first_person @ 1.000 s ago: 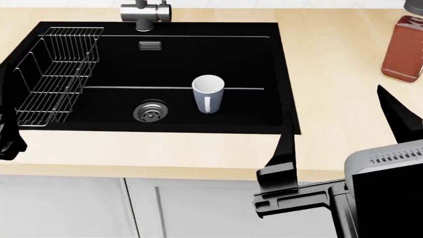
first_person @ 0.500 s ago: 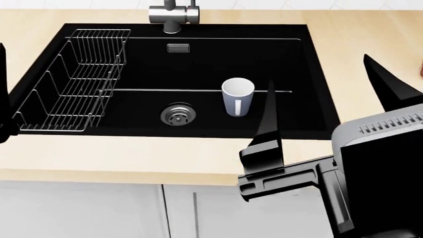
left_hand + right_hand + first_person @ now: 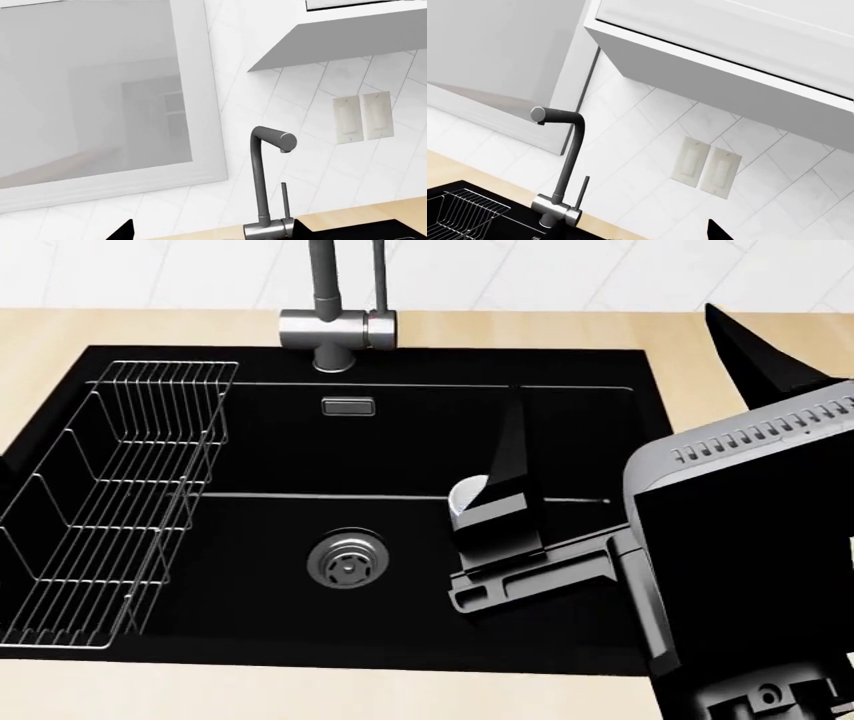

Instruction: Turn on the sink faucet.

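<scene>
**Sink faucet at the back rim, right gripper raised over the basin**

Standing at the middle of the back rim of the large black rectangular sink (image 3: 147, 370): the sink faucet (image 3: 336, 330), with a tall dark grey tube neck, a horizontal brushed-steel barrel body and a thin upright dark lever beside the neck; seen from above in the head view, neck and lever running out of the top edge. In the left wrist view, the same faucet (image 3: 266, 190) in profile against white tiled wall, neck curving over to a thick cylindrical spout, lever upright and untouched just beside the neck; likewise in the right wrist view (image 3: 564, 170), with no gripper near it.

Below the faucet, on the back wall of the basin, a small rectangular steel overflow slot (image 3: 348, 407); on the floor, a round steel drain (image 3: 348, 561). Along the robot's left side of the basin, a wire dish rack (image 3: 114, 500). Right of the drain, a white cup (image 3: 465, 496), mostly hidden behind a black finger.

Over the right half of the basin, the right gripper (image 3: 627, 410), large and close to the camera; two black fingers spread wide apart, nothing between them, well short of the faucet. Left gripper barely shown, only dark tips at the edge of the left wrist view; cannot tell how far open.

On the wall to the right of the faucet, two pale switch plates (image 3: 363, 117) side by side; to the left, a white-framed window (image 3: 200, 100).
</scene>
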Tool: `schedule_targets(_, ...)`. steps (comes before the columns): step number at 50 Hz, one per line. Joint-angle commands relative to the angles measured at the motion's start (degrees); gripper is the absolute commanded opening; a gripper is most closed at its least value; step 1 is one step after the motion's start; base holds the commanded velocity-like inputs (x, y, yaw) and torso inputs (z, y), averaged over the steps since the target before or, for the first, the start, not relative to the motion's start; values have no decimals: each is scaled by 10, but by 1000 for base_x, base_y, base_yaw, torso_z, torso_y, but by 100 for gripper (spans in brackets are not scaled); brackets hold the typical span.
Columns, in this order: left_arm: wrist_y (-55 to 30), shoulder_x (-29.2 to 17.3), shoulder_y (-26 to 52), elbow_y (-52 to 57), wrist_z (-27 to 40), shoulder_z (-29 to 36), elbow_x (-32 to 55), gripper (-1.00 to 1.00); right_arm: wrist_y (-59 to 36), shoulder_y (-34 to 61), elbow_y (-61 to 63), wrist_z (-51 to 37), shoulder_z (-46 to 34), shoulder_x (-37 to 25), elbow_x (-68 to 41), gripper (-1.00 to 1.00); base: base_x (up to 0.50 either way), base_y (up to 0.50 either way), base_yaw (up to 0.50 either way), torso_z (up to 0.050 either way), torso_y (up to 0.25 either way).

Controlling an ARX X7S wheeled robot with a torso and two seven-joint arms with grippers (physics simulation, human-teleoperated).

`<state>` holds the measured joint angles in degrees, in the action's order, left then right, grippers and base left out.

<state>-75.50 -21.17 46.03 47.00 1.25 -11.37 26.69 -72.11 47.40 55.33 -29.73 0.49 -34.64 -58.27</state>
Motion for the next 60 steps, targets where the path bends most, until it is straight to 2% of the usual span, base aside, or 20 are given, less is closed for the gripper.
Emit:
schedule_targets(1,-3,-2,8,-7,2,1,4,100,23,19,-28,10,-55,2,41,100,500,94,0,50,0)
schedule_targets(3,-5,-2,11,-6,3,5,5,100,38,15,-37,17,-65,3,57,100,500,90,0,50,0)
schedule_targets(22,-10,-4,7,3,8,1,14,100,24,1,-4,-9,0,-20,-22,100,500,73,0,50,0)
schedule_targets(38,4,-8,-2,-5,17,14,9,100,31,-5,-17,-18,-32,-19,6,100,498,61,0,50,0)
schedule_targets(45,11,-5,-12,-24,14,14,10,100,85,15,-114,49,-78,8,50,100,25,4,0,3,0)
schedule_targets(50,23,-9,-30,-29,11,15,8,100,91,100,-208,98,-123,43,66,100,0,0,0,0,0)
schedule_targets(60,18,-8,-45,-19,16,11,12,100,153,125,-312,154,-137,84,87,100,0,0,0,0,0)
